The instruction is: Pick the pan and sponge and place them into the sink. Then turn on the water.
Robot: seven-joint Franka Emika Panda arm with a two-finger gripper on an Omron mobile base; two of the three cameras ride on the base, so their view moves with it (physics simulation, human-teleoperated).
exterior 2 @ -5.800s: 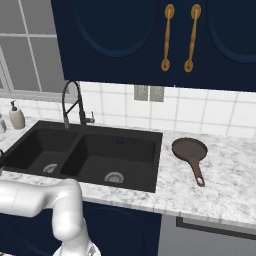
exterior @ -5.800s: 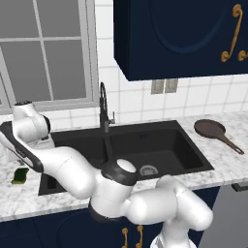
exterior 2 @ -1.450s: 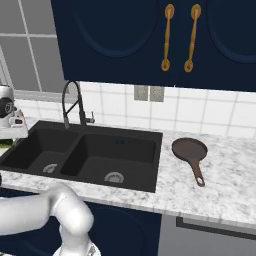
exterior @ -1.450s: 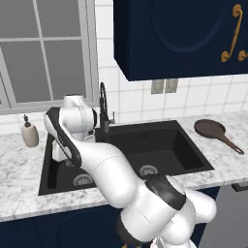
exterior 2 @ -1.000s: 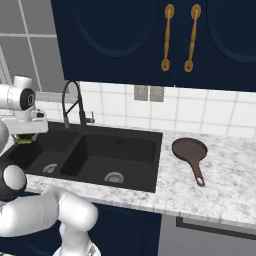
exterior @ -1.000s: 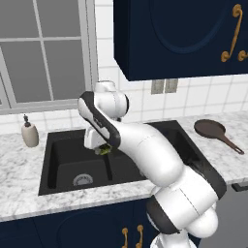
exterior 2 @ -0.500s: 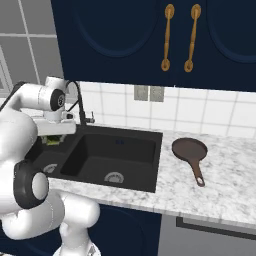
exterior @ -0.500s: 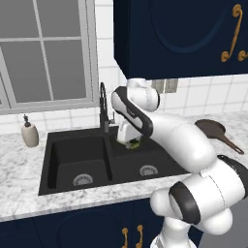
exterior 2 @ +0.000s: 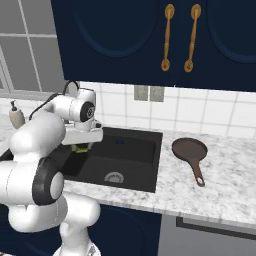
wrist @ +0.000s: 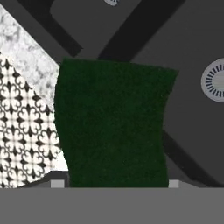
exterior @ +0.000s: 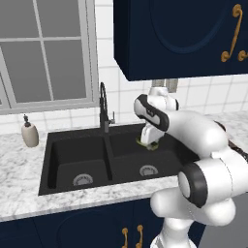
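My gripper (exterior: 147, 139) is shut on the green sponge (exterior: 146, 144), holding it in the air over the right basin of the black sink (exterior: 72, 145). From the right base view the sponge (exterior 2: 81, 148) hangs under the gripper (exterior 2: 82, 143) at the sink's (exterior 2: 135, 150) left part. In the hand view the sponge (wrist: 113, 127) sits between my fingertips (wrist: 57, 183), with the basin and a silver drain (wrist: 214, 81) below. The reddish-brown pan (exterior 2: 190, 149) lies on the counter right of the sink, handle toward the front. No water runs from the faucet (exterior: 103, 106).
A beige soap dispenser (exterior: 30, 134) stands on the marble counter left of the sink, under the window. Dark blue wall cabinets (exterior 2: 150, 40) hang above. The gooseneck faucet rises at the sink's back, over the divider.
The arm has swung right with the sponge, from the counter left of the sink to above the right basin. The pan has not moved.
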